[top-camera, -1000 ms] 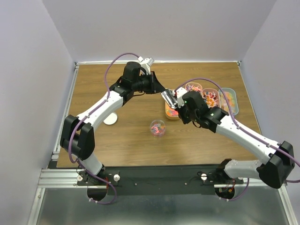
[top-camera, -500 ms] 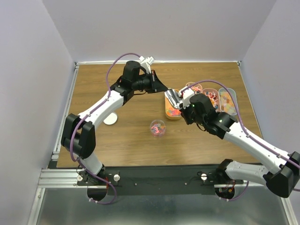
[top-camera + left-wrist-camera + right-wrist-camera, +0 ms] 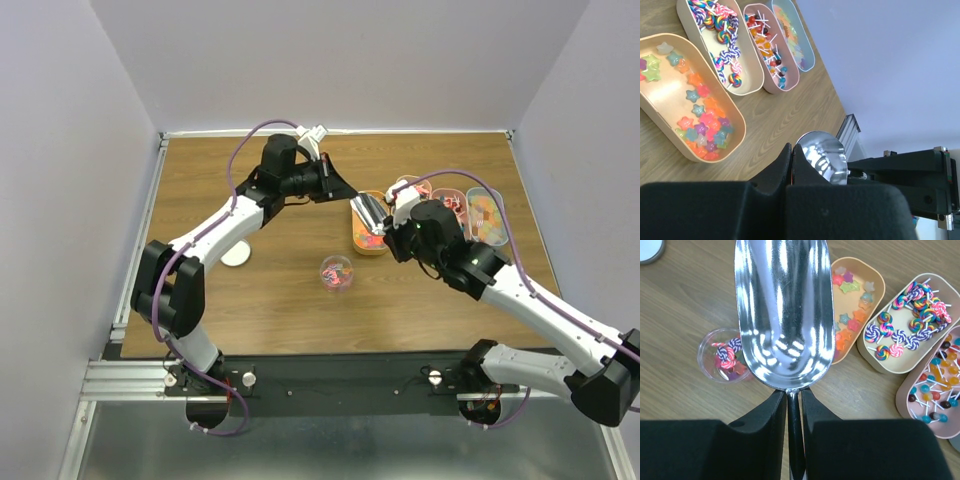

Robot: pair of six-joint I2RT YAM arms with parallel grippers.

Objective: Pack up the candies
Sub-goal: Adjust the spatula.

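My right gripper (image 3: 794, 405) is starting to open around the thin handle of a metal scoop (image 3: 785, 315), whose bowl is empty. In the top view the scoop (image 3: 370, 210) hangs over the far end of the orange tray (image 3: 368, 243). That tray (image 3: 875, 287) holds small star-shaped candies (image 3: 852, 320). A clear cup (image 3: 707, 347) with a few candies stands under the scoop's left side, and shows in the top view (image 3: 336, 272) too. My left gripper (image 3: 338, 186) is shut on the tip of the scoop's bowl. Its wrist view shows the scoop (image 3: 822, 157) right behind its fingers (image 3: 775, 167).
Three more oblong trays stand to the right: swirl lollipops (image 3: 910, 325), small ball lollipops (image 3: 935, 390), and a pale blue tray (image 3: 487, 215). A white lid (image 3: 236, 255) lies left of the cup. The left wrist view shows the trays in a row (image 3: 720, 45).
My right wrist has swung a little to the right and the scoop has tilted slightly, staying over the orange tray. My left gripper has barely moved.
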